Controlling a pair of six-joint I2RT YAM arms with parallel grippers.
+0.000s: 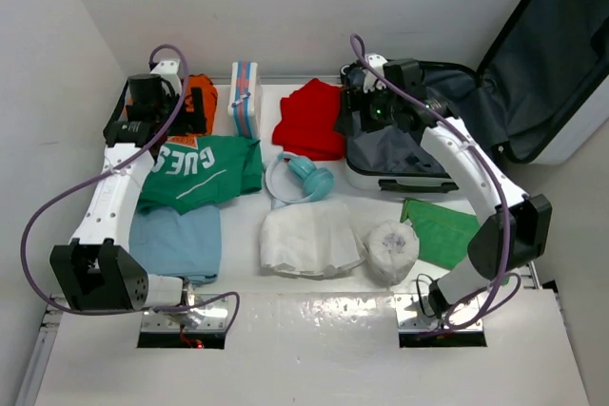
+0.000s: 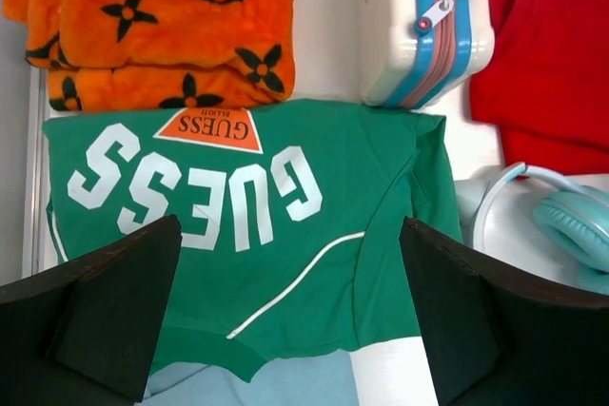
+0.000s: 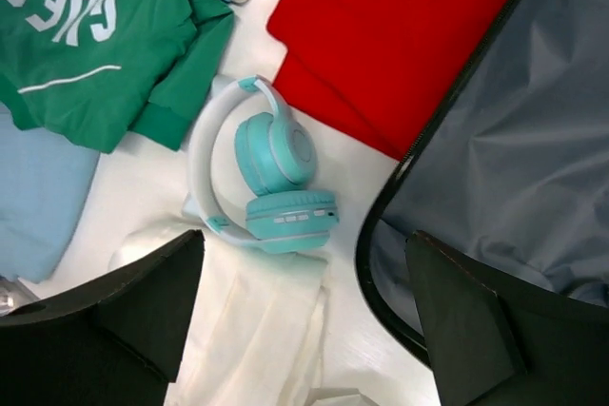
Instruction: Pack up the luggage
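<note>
The open luggage, at the desk's two o'clock, lies at three o'clock of the nearer right claw, spread wide and empty like the left claw over the Guess T-shirt.

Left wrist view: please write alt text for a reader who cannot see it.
A green shirt with white letters lies under the open left claw. Around it are an orange towel, a white case, a red cloth and teal headphones.
</note>
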